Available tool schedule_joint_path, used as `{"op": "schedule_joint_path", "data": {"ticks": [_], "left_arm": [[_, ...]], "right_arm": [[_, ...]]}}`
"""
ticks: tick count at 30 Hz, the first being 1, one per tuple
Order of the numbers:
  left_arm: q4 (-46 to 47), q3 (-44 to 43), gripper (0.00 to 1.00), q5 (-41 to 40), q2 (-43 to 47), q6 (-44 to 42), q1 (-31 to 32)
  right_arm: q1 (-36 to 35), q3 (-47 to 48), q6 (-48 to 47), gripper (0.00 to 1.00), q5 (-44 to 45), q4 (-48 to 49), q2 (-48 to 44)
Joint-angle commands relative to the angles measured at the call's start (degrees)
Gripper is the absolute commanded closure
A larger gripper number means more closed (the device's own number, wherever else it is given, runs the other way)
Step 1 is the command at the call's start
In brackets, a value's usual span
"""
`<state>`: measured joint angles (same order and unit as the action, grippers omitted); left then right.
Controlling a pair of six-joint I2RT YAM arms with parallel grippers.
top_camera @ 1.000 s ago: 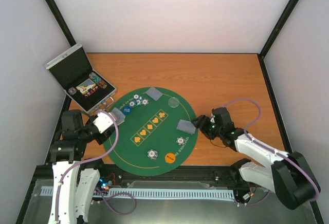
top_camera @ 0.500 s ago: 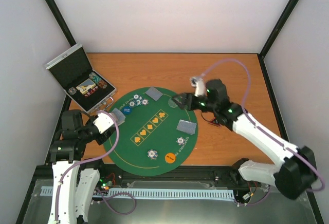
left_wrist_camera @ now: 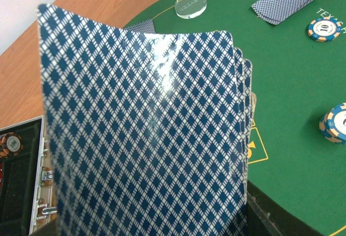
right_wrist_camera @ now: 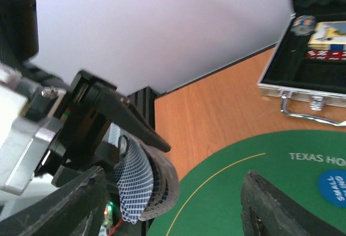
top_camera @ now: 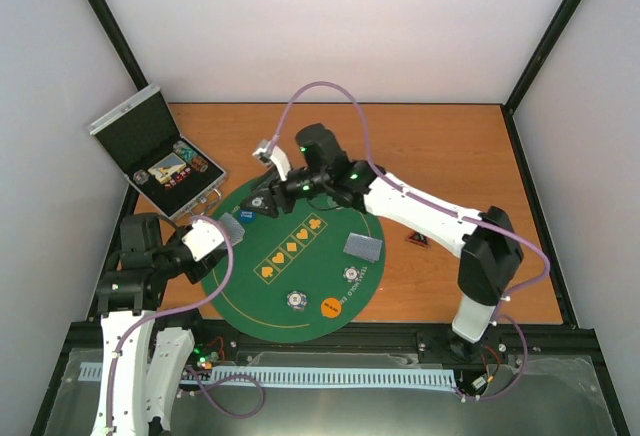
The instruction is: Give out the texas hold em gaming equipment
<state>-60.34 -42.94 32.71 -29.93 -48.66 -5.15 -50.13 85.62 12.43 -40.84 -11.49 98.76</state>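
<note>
My left gripper [top_camera: 224, 229] is shut on a deck of blue-backed playing cards [left_wrist_camera: 146, 133] and holds it upright at the green mat's [top_camera: 300, 266] left edge. The deck fills the left wrist view and hides the fingers. My right gripper [top_camera: 258, 202] is open and empty, reaching across the mat toward the deck [right_wrist_camera: 135, 190], above the blue disc [right_wrist_camera: 332, 184]. Dealt cards [top_camera: 363, 246] lie on the mat's right. Patterned chips [top_camera: 352, 274] and an orange disc [top_camera: 331, 307] sit near its front. A clear disc [left_wrist_camera: 190, 4] lies on the far side. A black triangle marker [top_camera: 417, 241] lies on the wood.
The open silver case [top_camera: 165, 161] with more chips and a card box stands at the back left, close to the mat; it also shows in the right wrist view [right_wrist_camera: 303, 79]. The right arm [top_camera: 420, 206] spans the back of the mat. White walls enclose the table.
My right arm has swung from the mat's right edge across its back to the left side, near the held deck. The triangle marker now lies uncovered on the wood. The left arm has not moved.
</note>
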Motion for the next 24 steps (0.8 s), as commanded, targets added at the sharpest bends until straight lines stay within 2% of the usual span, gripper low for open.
{"op": "schedule_joint_path", "data": {"ticks": [1,4,15,21,24], "left_arm": [[-0.16,-2.68,0.52,0.86,-0.30,-1.62,-0.43],[-0.22,-2.79,0.52,1.12,-0.30,-1.46,-0.47],[-0.14,-3.57,0.52,2.10,-0.30,-0.93,-0.41],[-0.35,-3.67,0.52,2.01,-0.21,-0.91,-0.48],[-0.27,-3.01,0.52,2.01,0.19,-0.76,-0.46]], "right_arm": [[-4.13,5.69,-7.00,0.33,-1.52,-5.61,3.71],[-5.00,8.96,-7.84,0.37,-1.44,-8.19,6.62],[-6.63,11.81,-8.15,0.54,0.82,-9.71,11.39],[-6.65,11.70,-9.15,0.90,3.64,-11.31,10.40],[-6.65,10.73,-9.43,0.96,5.66,-11.13,9.17]]}}
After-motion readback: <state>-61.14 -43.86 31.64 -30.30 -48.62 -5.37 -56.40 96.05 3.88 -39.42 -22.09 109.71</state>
